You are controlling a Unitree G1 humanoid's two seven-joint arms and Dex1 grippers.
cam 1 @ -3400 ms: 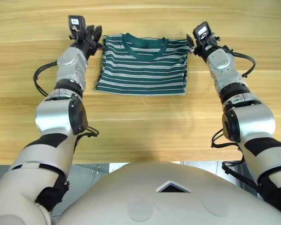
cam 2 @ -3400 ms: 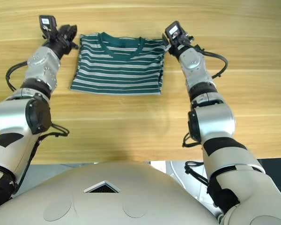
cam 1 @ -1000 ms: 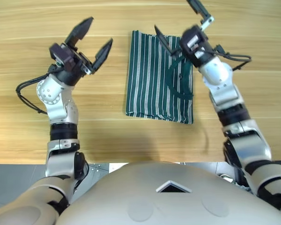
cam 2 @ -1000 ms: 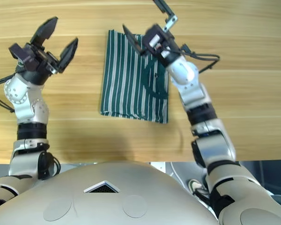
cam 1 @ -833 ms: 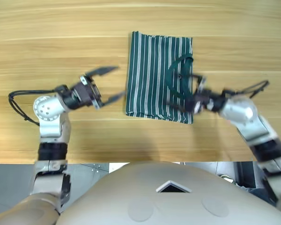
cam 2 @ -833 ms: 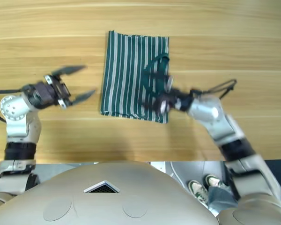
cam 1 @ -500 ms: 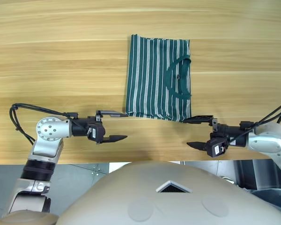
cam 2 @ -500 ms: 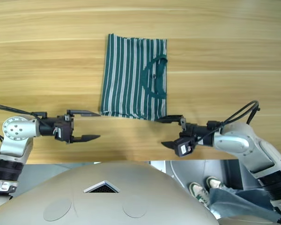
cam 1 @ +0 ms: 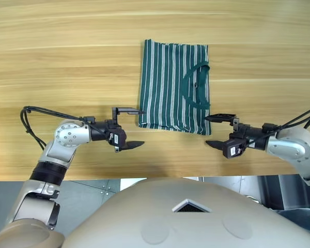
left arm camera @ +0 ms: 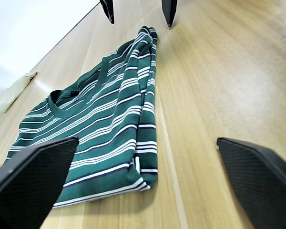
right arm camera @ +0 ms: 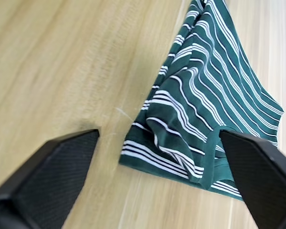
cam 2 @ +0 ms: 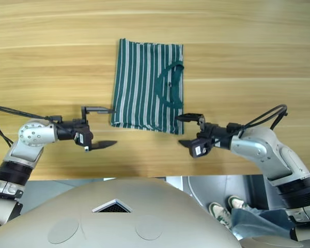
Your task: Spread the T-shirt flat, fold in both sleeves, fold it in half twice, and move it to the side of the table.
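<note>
The green T-shirt [cam 1: 174, 87] with white stripes lies folded into a narrow rectangle in the middle of the wooden table [cam 1: 67, 62], its collar on the right side. My left gripper [cam 1: 134, 127] is open at the shirt's near left corner, low over the table. My right gripper [cam 1: 213, 130] is open at the near right corner. Both point inward at each other and hold nothing. In the left wrist view the shirt's folded edge [left arm camera: 133, 143] lies just ahead of the fingers [left arm camera: 33, 167]. The right wrist view shows the shirt's corner [right arm camera: 181, 148] between the open fingers [right arm camera: 62, 162].
The table's front edge [cam 1: 144, 177] runs just behind both grippers, with grey floor [cam 1: 103, 184] below it. Bare wood stretches left, right and behind the shirt.
The folded shirt of 3.4 s ago is now turned a quarter turn, with stripes running lengthways. Both grippers opened and swung from the far side to the near edge and in the last half second closed in on the near corners.
</note>
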